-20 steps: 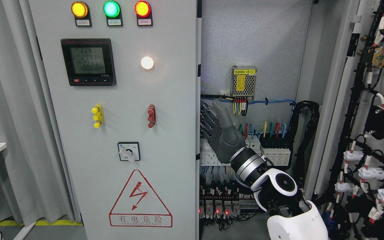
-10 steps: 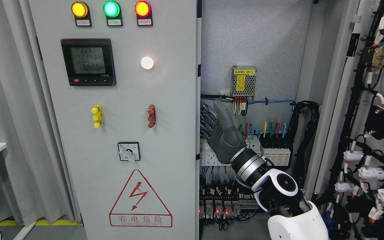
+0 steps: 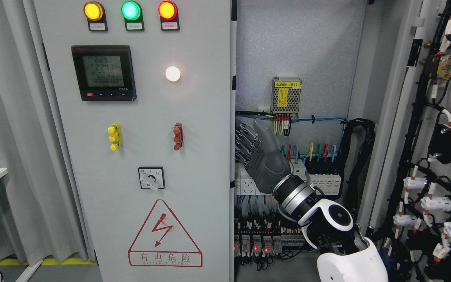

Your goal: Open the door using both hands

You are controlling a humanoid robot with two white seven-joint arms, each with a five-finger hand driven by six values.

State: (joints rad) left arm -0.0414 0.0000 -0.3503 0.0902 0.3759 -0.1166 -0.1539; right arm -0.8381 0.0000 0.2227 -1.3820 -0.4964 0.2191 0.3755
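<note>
Grey curtain hangs at the far side of the cabinet from the right hand (image 3: pixel 257 156), and wiring fills the opened bay behind and beyond it. That hand reaches in from the lower right, its dark fingers (image 3: pixel 245 143) hooked around the free edge of the left door (image 3: pixel 143 141), thumb raised just beside them; it looks clamped on the edge, though the fingertips are hidden behind the panel, so the hold is probably a wrap rather than a pinch. The left hand is out of view. The step in hand seems to be swinging this remaining leaf outward; the next move calls for a steady pull toward the robot. The door is flat pale-grey steel, directly beside the fingers, carrying lit lamps, a meter (image 3: pixel 103 73) and a red warning triangle (image 3: pixel 165 234).
</note>
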